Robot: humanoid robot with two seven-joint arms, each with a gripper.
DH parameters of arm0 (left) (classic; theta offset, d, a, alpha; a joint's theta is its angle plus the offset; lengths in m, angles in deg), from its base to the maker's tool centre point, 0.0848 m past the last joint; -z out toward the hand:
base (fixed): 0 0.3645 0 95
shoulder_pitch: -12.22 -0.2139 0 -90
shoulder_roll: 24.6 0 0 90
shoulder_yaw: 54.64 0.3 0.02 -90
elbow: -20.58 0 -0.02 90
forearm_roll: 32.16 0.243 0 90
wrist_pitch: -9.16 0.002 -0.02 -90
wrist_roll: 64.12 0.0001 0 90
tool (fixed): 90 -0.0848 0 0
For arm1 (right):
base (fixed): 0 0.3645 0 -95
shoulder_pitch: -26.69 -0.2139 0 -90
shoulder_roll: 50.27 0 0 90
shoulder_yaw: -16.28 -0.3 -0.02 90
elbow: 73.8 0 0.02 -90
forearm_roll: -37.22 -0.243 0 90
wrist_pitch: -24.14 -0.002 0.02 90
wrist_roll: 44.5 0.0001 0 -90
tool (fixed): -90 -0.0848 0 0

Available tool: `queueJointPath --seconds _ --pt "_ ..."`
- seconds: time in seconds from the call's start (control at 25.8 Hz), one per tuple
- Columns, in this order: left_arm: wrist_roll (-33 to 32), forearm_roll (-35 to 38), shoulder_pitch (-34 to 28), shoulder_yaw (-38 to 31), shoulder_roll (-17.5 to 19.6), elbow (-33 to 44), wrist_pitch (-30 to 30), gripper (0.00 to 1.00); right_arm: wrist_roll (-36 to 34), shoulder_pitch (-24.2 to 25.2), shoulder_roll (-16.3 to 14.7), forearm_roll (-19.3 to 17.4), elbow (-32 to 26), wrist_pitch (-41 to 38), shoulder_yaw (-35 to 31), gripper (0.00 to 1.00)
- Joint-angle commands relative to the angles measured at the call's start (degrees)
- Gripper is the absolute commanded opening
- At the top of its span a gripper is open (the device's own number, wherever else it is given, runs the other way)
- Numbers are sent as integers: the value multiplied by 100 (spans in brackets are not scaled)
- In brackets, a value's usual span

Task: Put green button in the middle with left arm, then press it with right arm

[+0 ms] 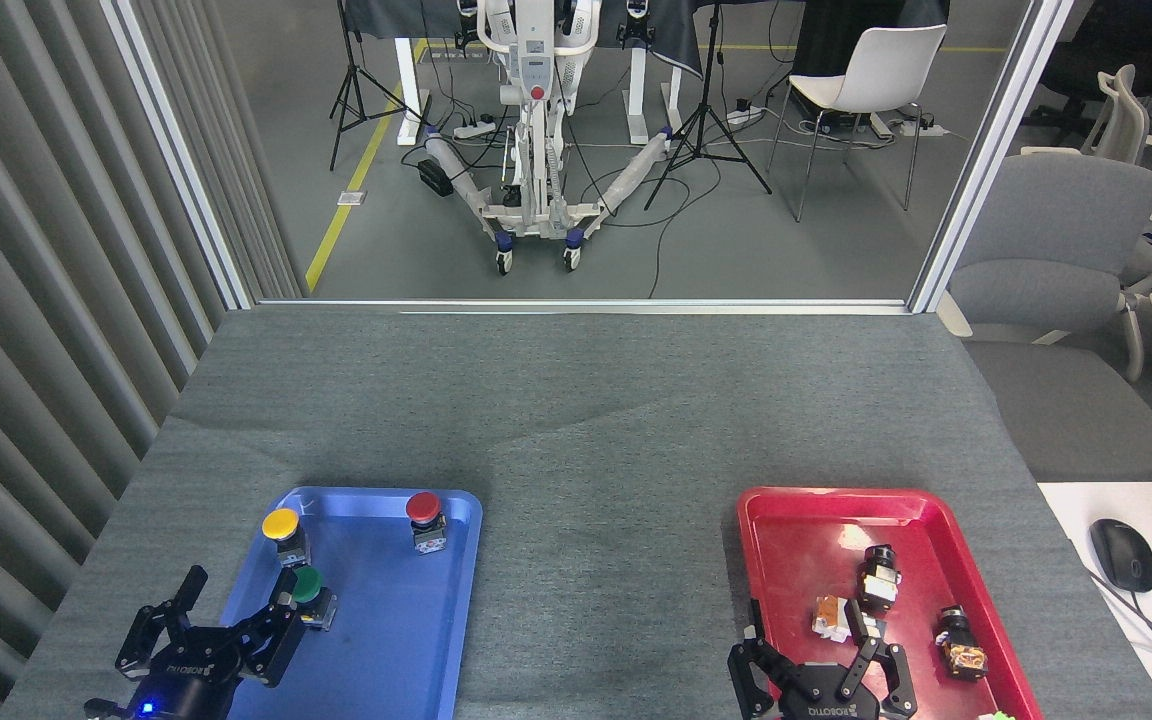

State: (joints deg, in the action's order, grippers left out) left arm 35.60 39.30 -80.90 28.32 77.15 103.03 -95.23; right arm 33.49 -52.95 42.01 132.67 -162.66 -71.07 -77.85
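The green button (308,586) stands upright near the left edge of the blue tray (391,640), just below the yellow button (281,524). My left gripper (234,603), black with a blue light at its base, sits at the tray's lower left corner with its fingers spread open. Its right fingertip (286,600) is right against the green cap, and nothing is held. My right gripper (816,655) is open at the bottom of the red tray (796,520), holding nothing. The middle of the dark-grey cloth (606,570) lies between the trays.
A red button (423,508) stands at the blue tray's top right. The red tray holds several small switch parts (876,580). A mouse (1122,553) lies on a white desk at the right. The table's far edge (576,308) borders a glass partition.
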Motion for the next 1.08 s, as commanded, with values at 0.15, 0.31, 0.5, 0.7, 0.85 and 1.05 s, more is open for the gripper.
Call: queueJointPath --seconds 0.15,0.31,0.5,0.7,0.85,1.05 --pt "-13 0 -171 1 -33 87 -21 100 5 18 9 0 0 -6 0 99" --pt "30 79 -575 72 -182 175 -3 100 -4 18 0 0 0 -15 0 99" --pt "83 282 -338 142 -200 -343 -21 100 5 18 -9 0 0 -15 0 99" --pt "118 607 66 353 -200 -1134 -21 100 5 18 -9 0 0 -15 0 99" --pt "312 651 374 406 -191 -1679 6 100 5 9 -9 0 0 -24 -9 99" --pt "382 659 558 406 -182 -1864 6 100 5 -8 -17 0 0 -24 -9 99"
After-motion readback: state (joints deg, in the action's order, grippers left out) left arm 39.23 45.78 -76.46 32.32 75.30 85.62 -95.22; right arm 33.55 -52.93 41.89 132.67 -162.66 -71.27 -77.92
